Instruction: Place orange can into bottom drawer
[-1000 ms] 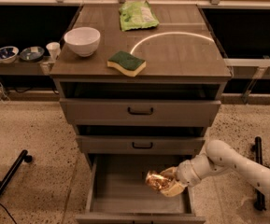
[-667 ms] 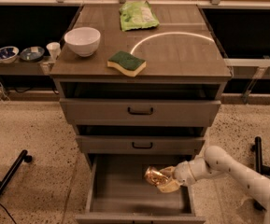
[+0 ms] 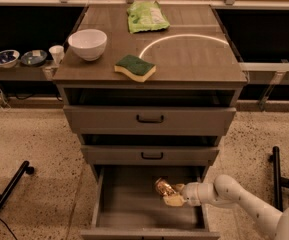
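**A:** Where is the orange can point(image 3: 163, 187)?

**B:** In the claw point(image 3: 168, 194), which is closed on it. The can is tilted, with its top leaning left. It sits inside the open bottom drawer point(image 3: 126, 206), on the right-hand side, below the front edge of the counter point(image 3: 189, 59) and nearer its front right corner.

**A:** Is it touching the drawer floor?

**B:** I cannot tell. It looks low, but I would not count on contact.

**A:** So how should the release go?

**B:** I would ease it down until the floor takes the can's weight. A tilted can let go early will likely roll. It also makes sense to keep the arm away from the drawer's right wall and from the middle drawer front just above. Once the can is resting, the claw should open only enough to free it. Then it can back out to the right without brushing the can.

**A:** Is anything on the counter in the way?

**B:** No. The white bowl point(image 3: 88, 43), sponge point(image 3: 135, 67) and green bag point(image 3: 145, 16) all sit up top, well apart from this.
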Tool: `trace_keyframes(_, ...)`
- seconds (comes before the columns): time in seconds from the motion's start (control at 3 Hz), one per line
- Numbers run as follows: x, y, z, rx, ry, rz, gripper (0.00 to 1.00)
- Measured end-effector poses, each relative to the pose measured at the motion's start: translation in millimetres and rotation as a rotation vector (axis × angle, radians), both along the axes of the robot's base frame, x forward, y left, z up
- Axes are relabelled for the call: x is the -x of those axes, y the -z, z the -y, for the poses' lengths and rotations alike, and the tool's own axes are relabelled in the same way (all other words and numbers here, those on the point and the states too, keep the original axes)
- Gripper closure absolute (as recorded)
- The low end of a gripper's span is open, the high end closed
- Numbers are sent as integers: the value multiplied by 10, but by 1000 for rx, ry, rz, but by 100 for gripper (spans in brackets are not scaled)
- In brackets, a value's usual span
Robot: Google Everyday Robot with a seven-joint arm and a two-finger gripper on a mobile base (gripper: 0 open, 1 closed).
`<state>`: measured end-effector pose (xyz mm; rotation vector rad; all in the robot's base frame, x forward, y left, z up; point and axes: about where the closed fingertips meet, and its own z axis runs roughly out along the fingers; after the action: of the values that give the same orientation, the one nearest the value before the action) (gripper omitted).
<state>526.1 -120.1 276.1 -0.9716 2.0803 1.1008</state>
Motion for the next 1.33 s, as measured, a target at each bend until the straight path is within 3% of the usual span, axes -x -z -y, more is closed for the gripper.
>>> trace_keyframes(0.33, 140, 416, -294, 40, 131, -73, 100)
trace_keyframes(0.67, 96, 708, -471, 87, 197, -70, 100)
trace_keyframes(1.0, 14, 969, -711, 88, 179, -27, 100)
trace_keyframes(1.33, -34, 1063, -888, 57, 92, 19, 100)
